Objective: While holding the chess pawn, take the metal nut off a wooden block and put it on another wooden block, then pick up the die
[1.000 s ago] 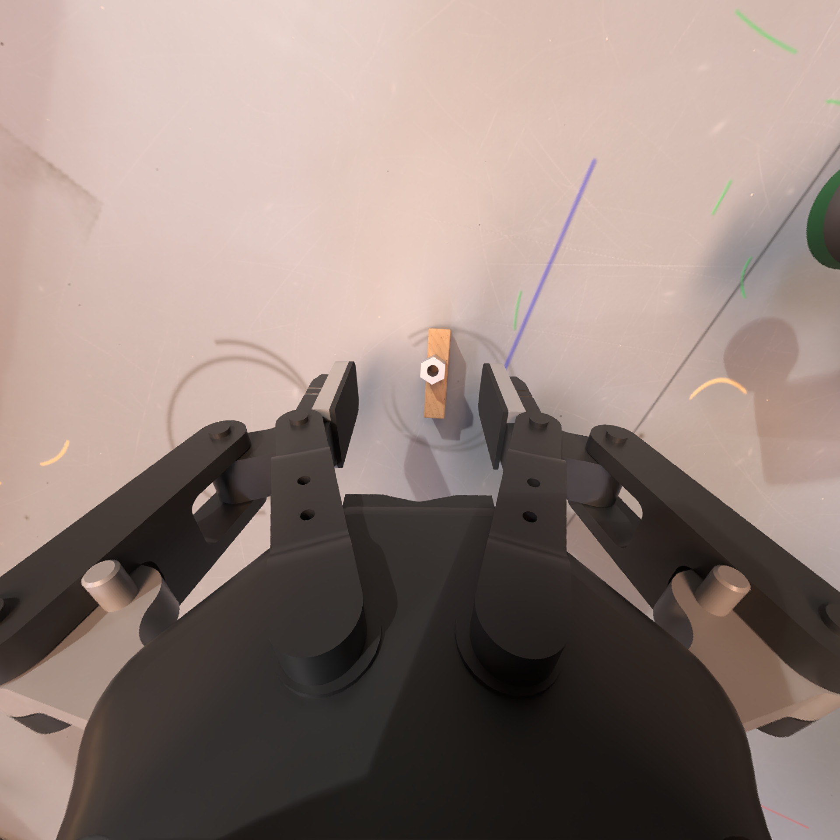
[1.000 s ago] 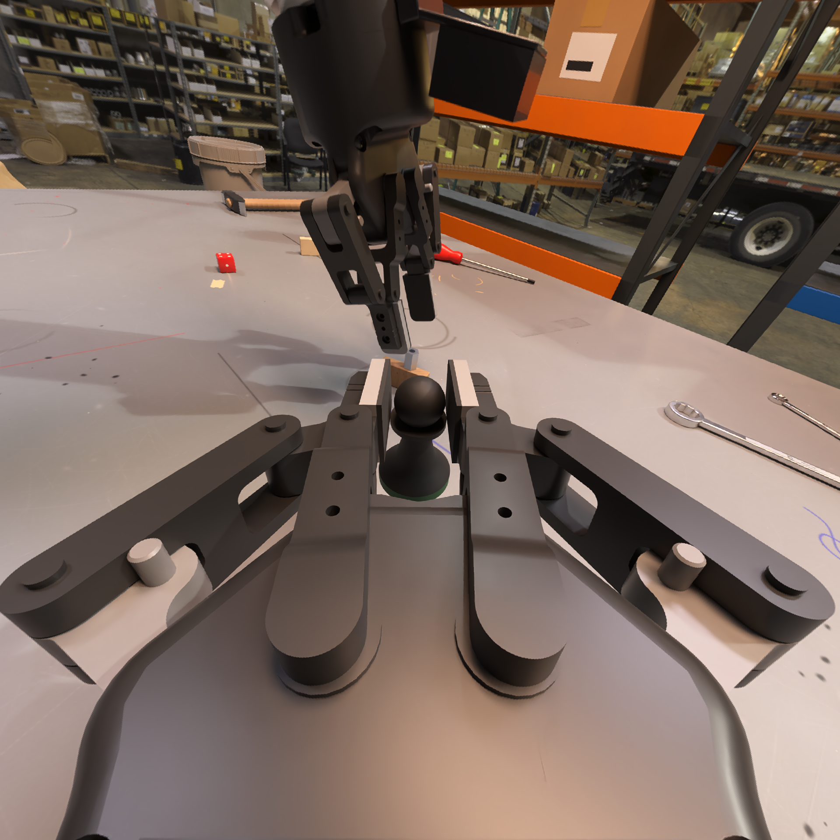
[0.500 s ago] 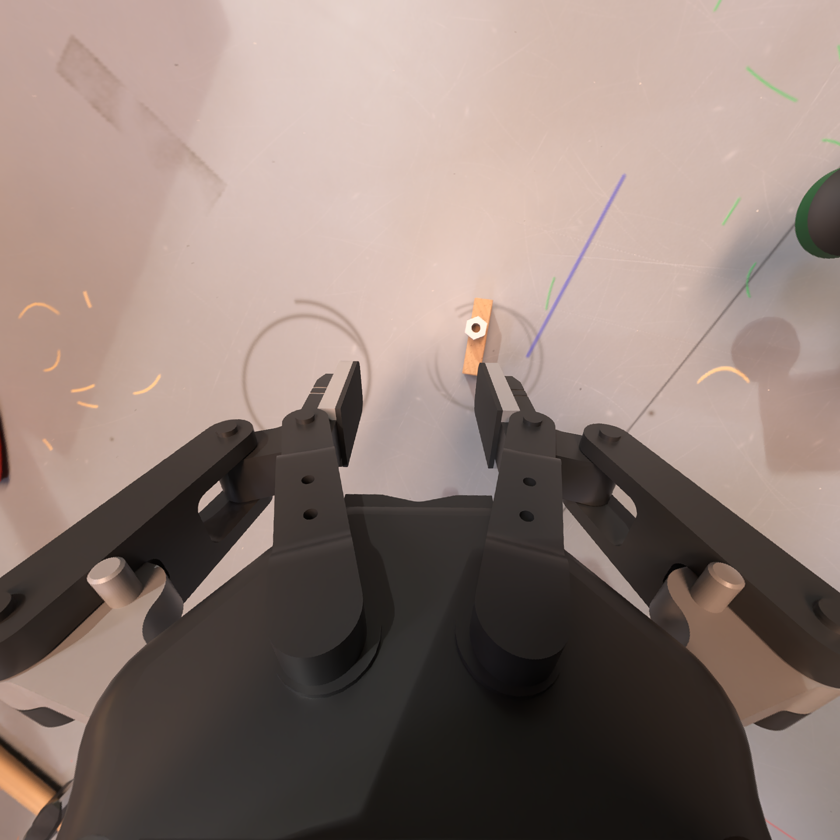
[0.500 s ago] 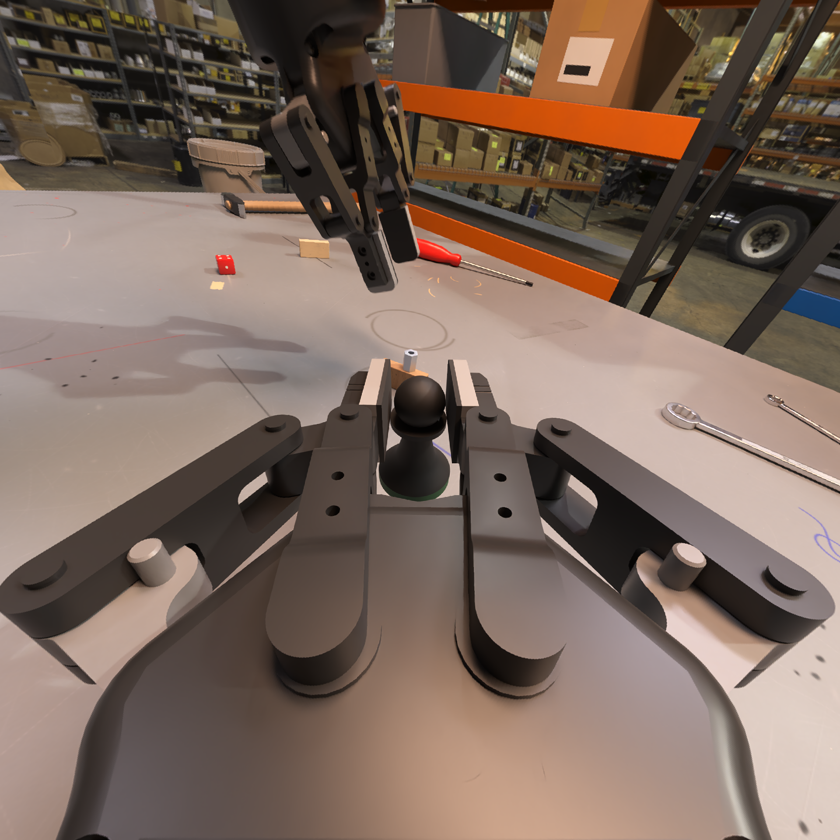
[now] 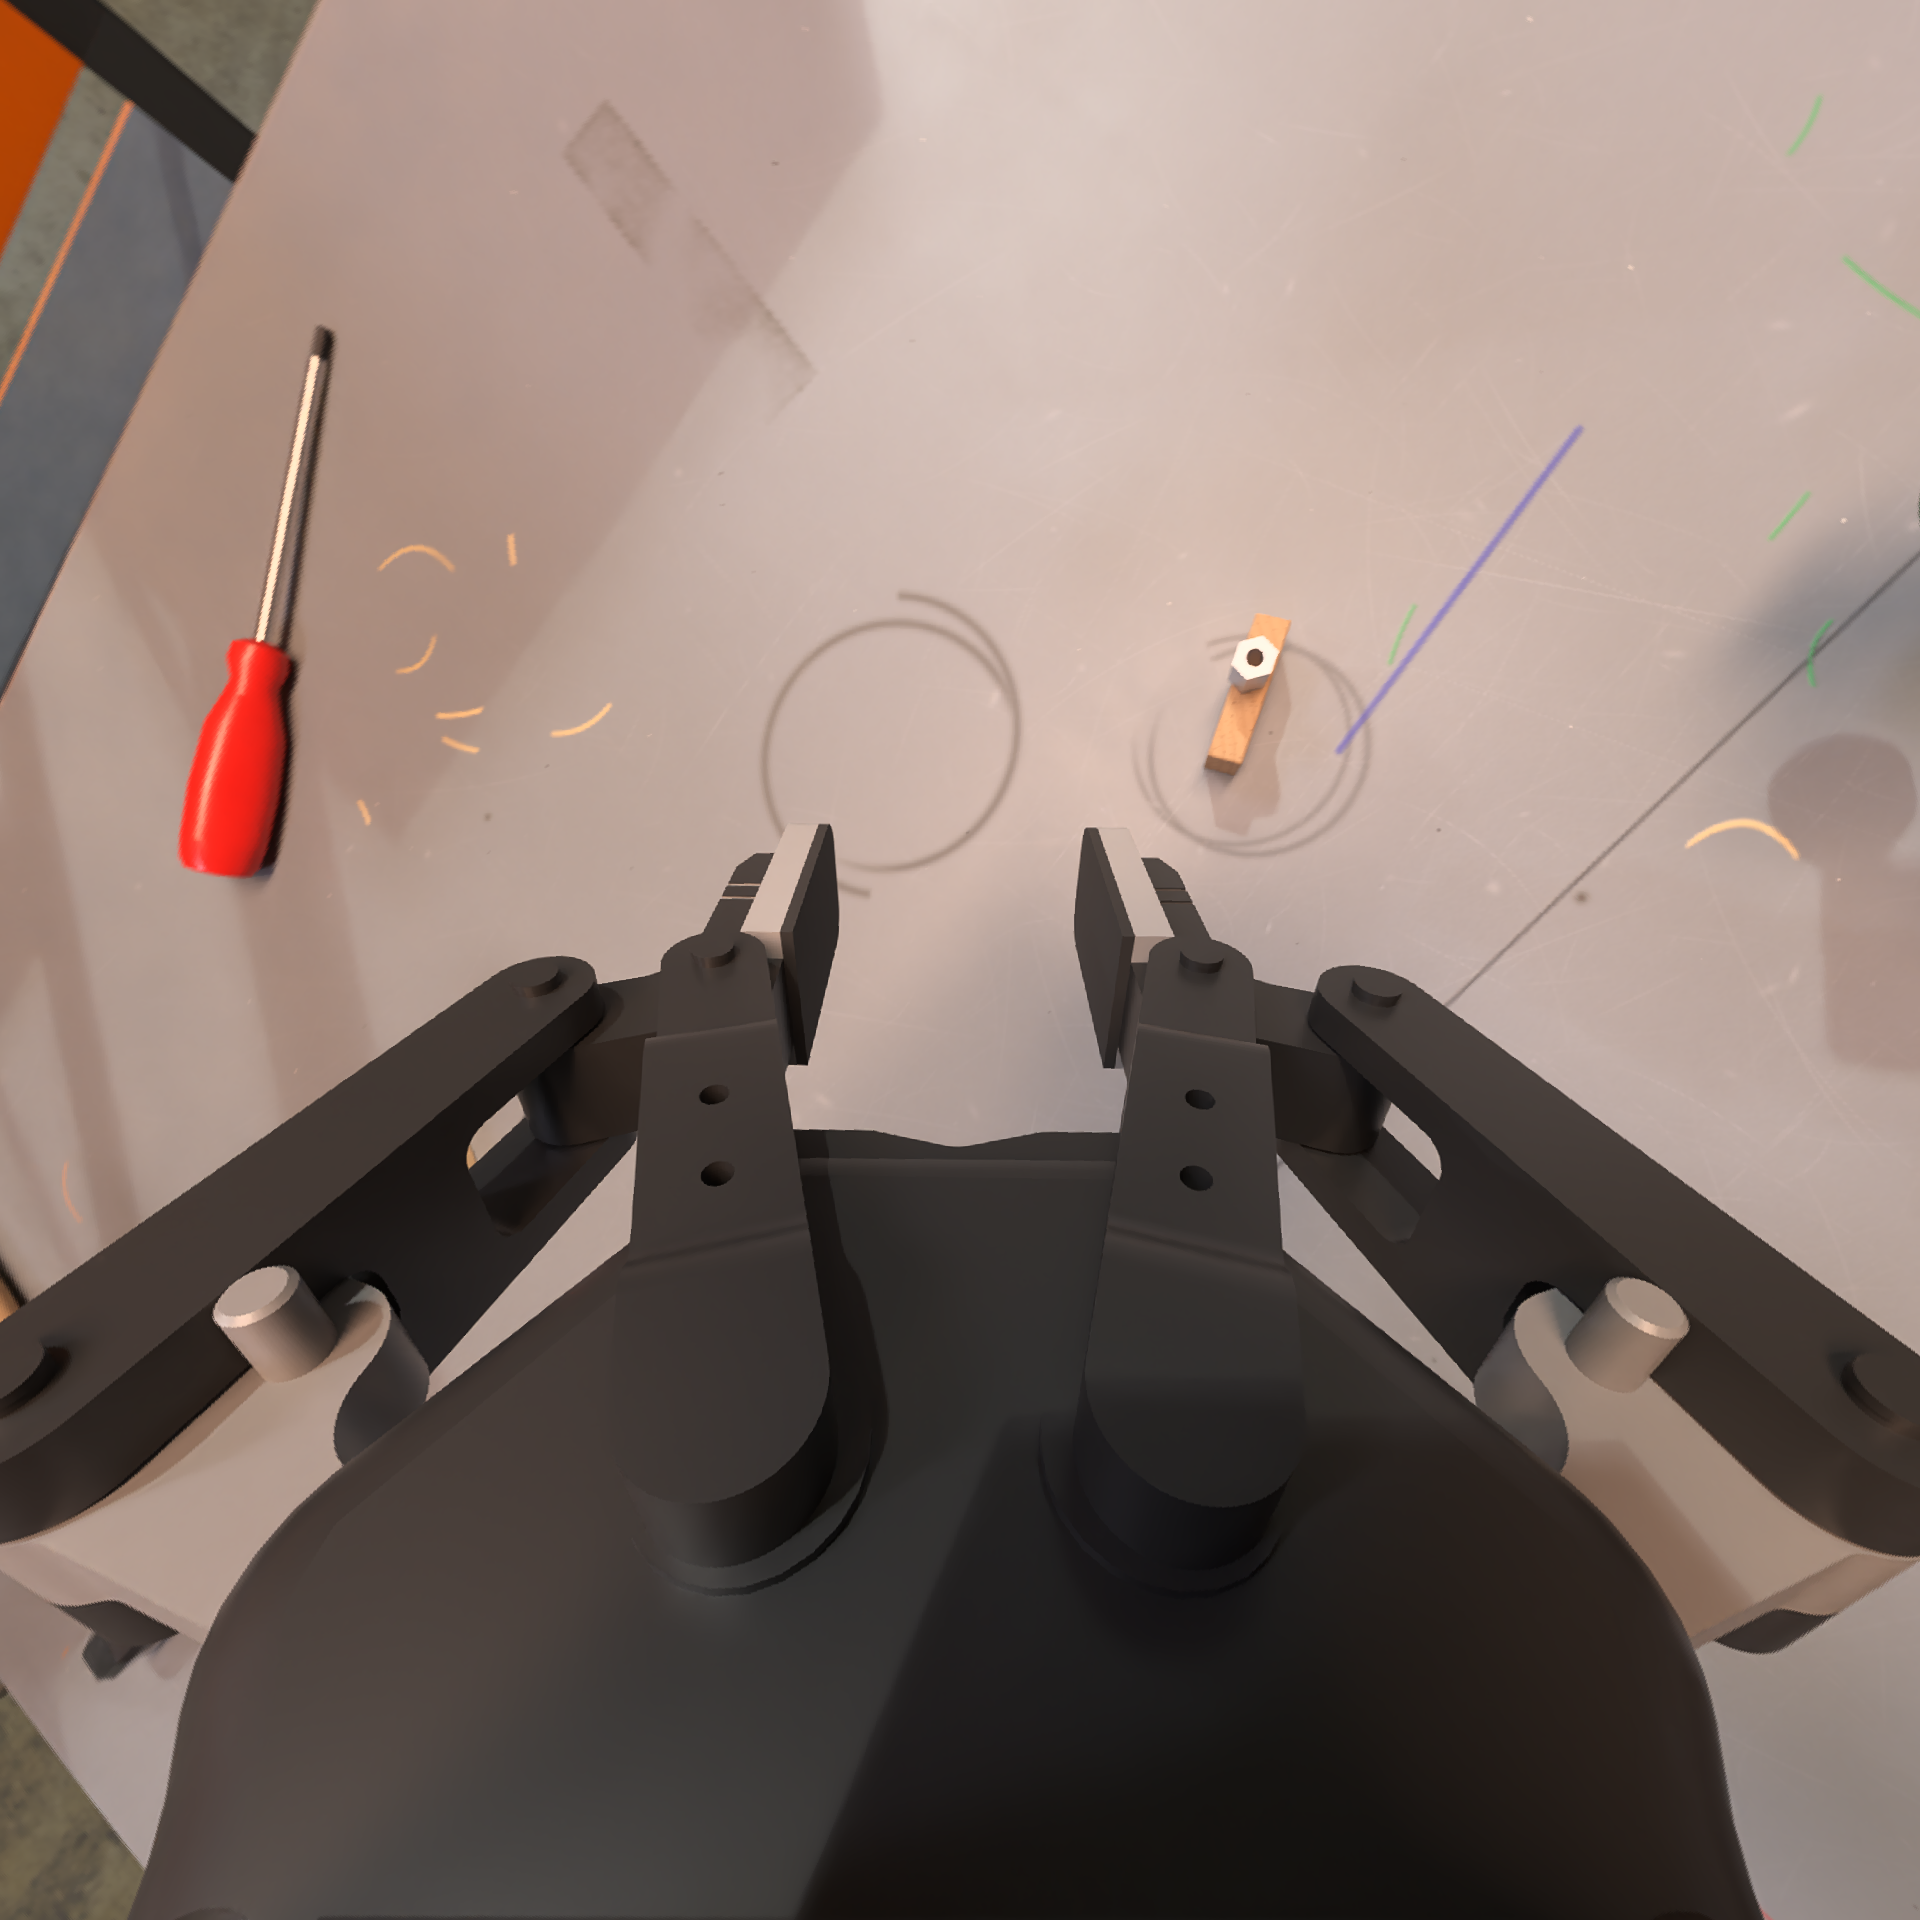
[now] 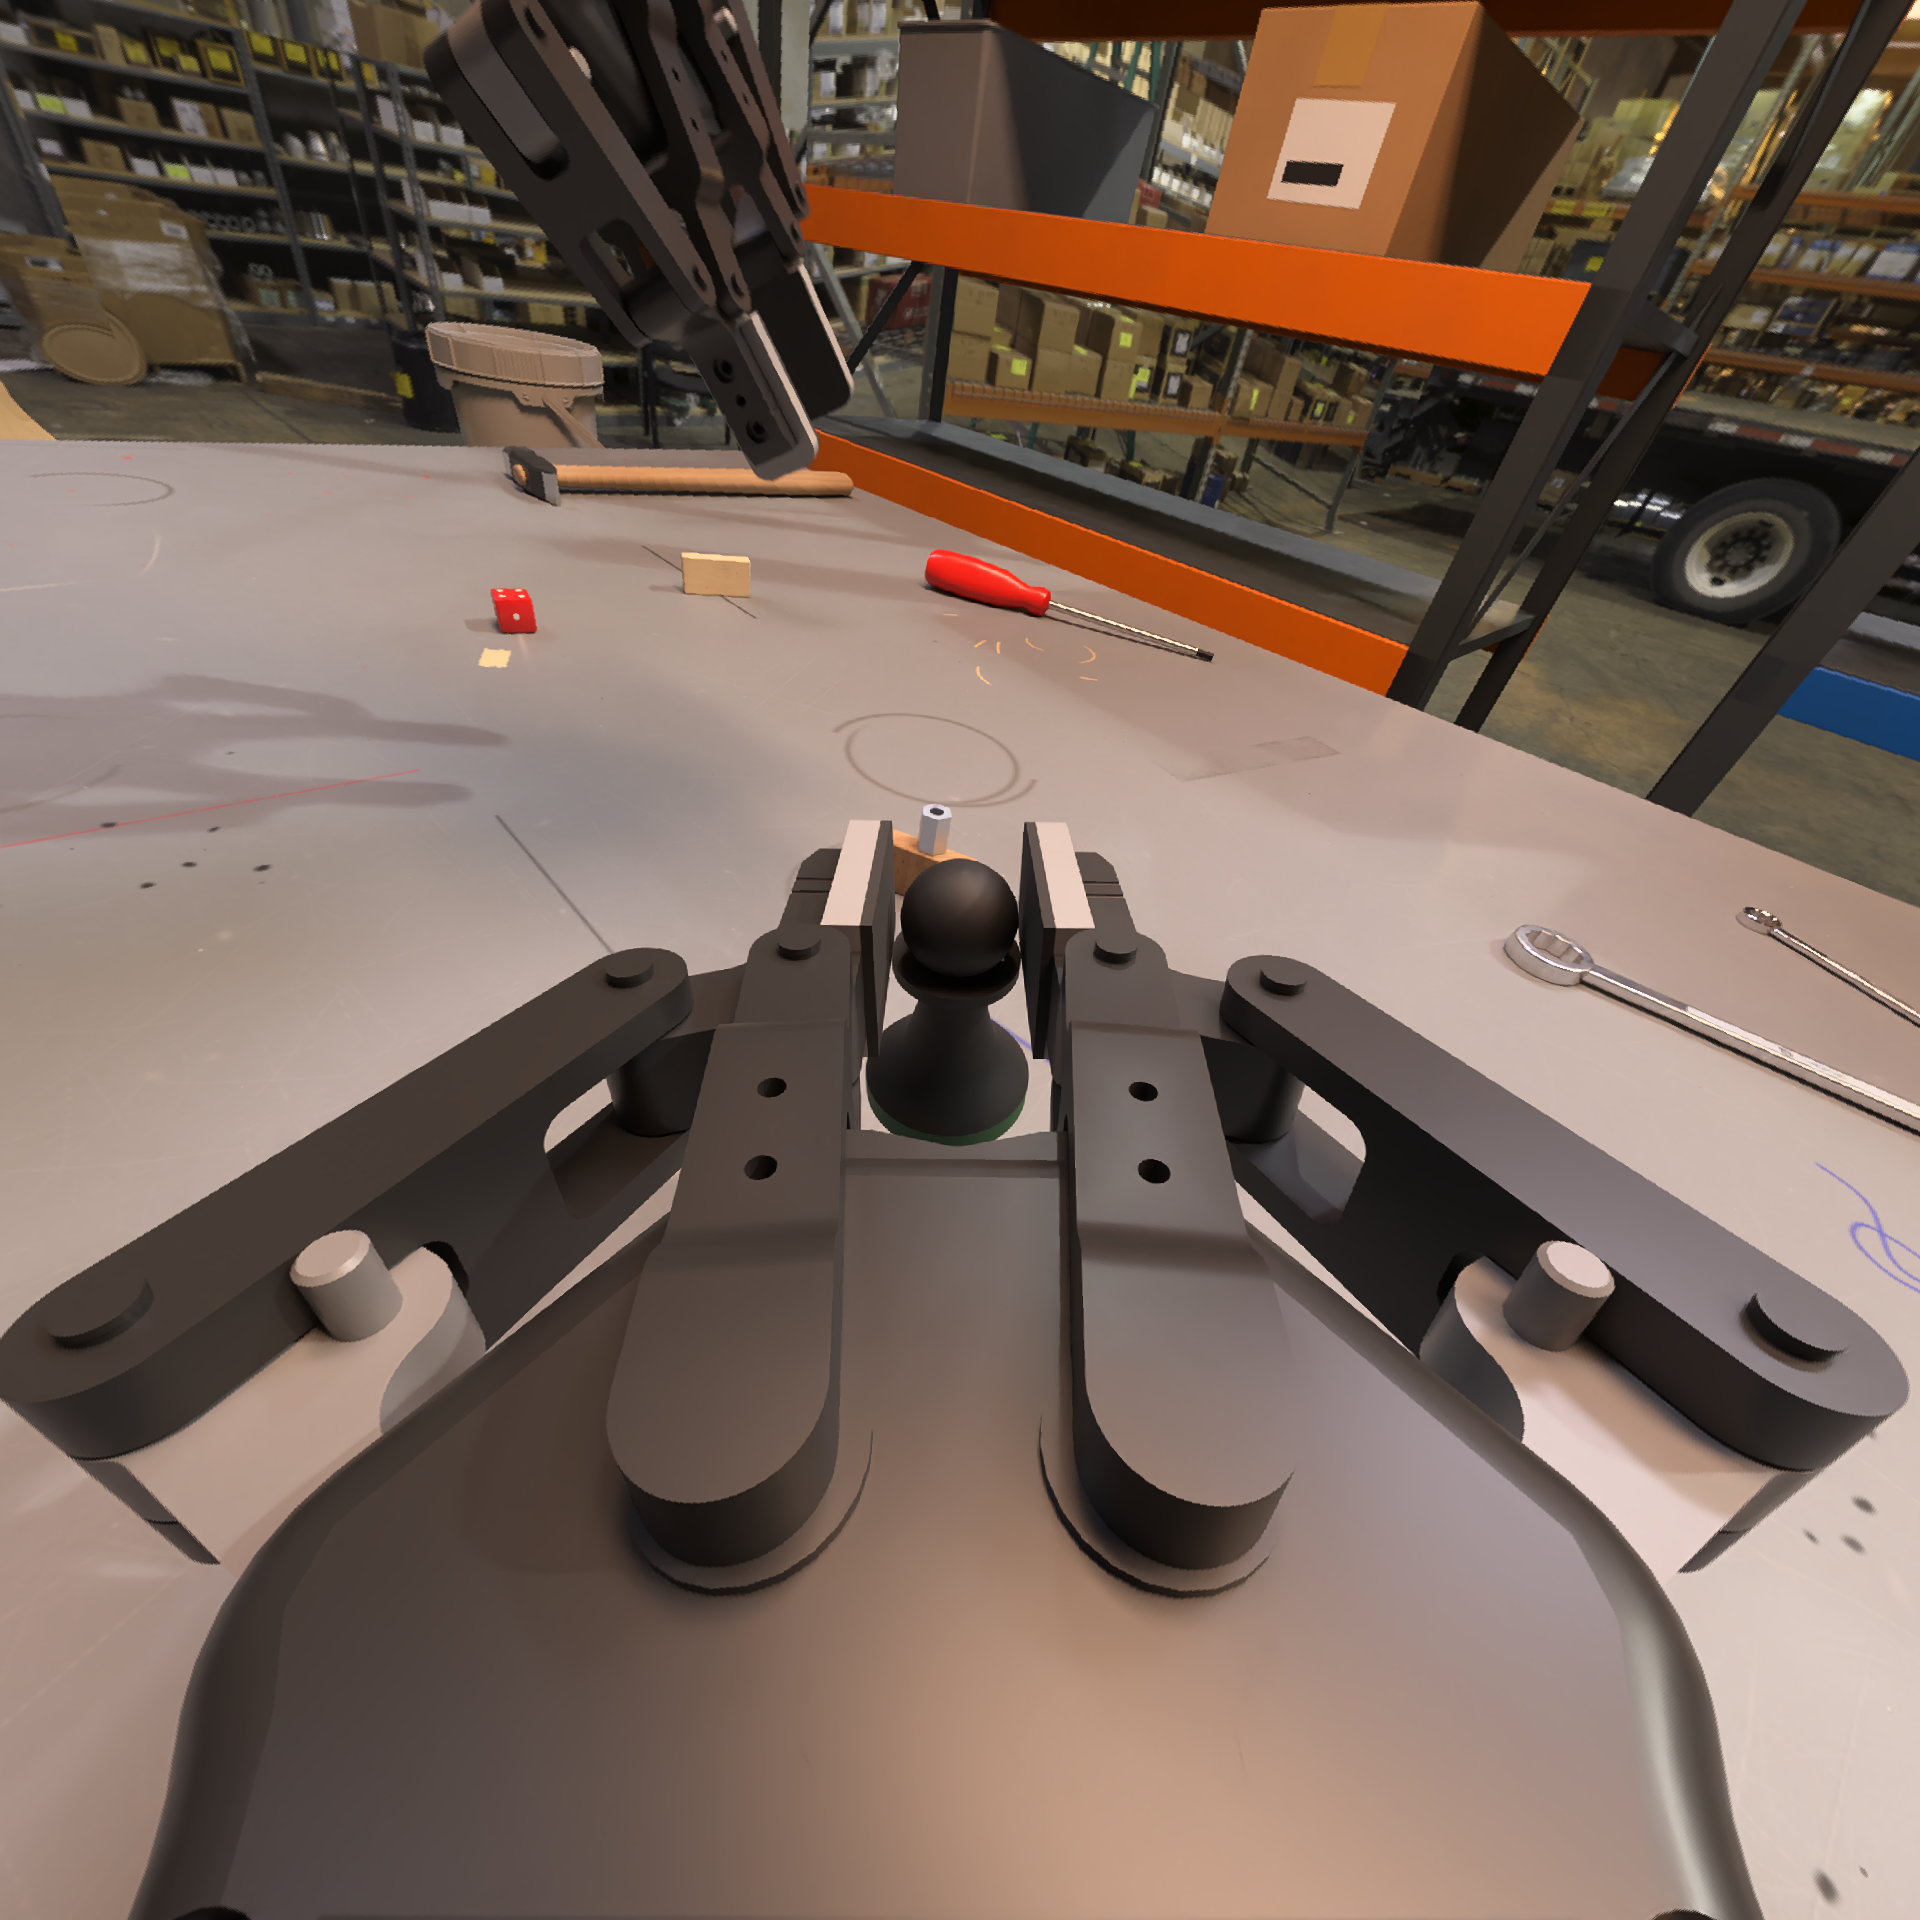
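My right gripper (image 6: 956, 873) is shut on a black chess pawn (image 6: 956, 914) and holds it above the table. Just beyond it a silver metal nut (image 6: 935, 828) stands on a brown wooden block (image 6: 920, 860). The left wrist view shows the same nut (image 5: 1252, 659) on that block (image 5: 1242, 717) from above. My left gripper (image 5: 956, 894) is open and empty, high above the table, left of and nearer than the block; it also shows in the right wrist view (image 6: 774, 416). A pale wooden block (image 6: 715, 574) and a red die (image 6: 513, 609) lie far back.
A red screwdriver (image 5: 244, 717) lies near the table's left edge, also in the right wrist view (image 6: 997, 590). A hammer (image 6: 675, 480) lies at the far edge. Two wrenches (image 6: 1704, 1023) lie at the right. An orange shelf beam (image 6: 1195, 260) runs behind the table.
My left gripper has risen and drawn away from the nut and block, staying open; the screwdriver and table edge have come into its view. The right gripper and pawn have not moved.
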You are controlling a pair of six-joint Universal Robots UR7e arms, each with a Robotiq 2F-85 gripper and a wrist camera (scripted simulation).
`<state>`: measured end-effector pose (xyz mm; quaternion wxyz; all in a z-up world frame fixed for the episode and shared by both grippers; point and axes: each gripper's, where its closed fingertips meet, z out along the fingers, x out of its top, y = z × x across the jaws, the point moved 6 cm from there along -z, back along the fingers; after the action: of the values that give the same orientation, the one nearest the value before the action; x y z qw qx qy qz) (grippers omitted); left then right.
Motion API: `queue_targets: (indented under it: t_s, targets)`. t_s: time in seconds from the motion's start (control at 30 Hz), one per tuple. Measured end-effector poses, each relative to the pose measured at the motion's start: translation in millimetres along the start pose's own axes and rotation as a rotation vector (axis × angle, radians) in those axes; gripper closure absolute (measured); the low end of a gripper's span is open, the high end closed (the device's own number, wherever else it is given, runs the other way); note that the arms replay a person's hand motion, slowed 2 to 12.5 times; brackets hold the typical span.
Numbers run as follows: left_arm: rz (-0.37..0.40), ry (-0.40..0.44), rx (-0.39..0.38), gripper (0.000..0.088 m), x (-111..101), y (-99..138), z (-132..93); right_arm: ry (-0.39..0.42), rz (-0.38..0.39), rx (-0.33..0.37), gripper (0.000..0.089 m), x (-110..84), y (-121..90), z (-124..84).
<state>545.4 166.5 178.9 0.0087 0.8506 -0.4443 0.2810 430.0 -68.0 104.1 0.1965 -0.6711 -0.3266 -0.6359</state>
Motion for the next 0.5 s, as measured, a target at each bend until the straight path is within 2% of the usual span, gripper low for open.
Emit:
queue_targets:
  t_s: [0.5]
  targets:
    - [-0.191,0.073,0.132,0.051,-42,-39,-48,0.002,0.001,0.005,0.0673,0.4,-1,1]
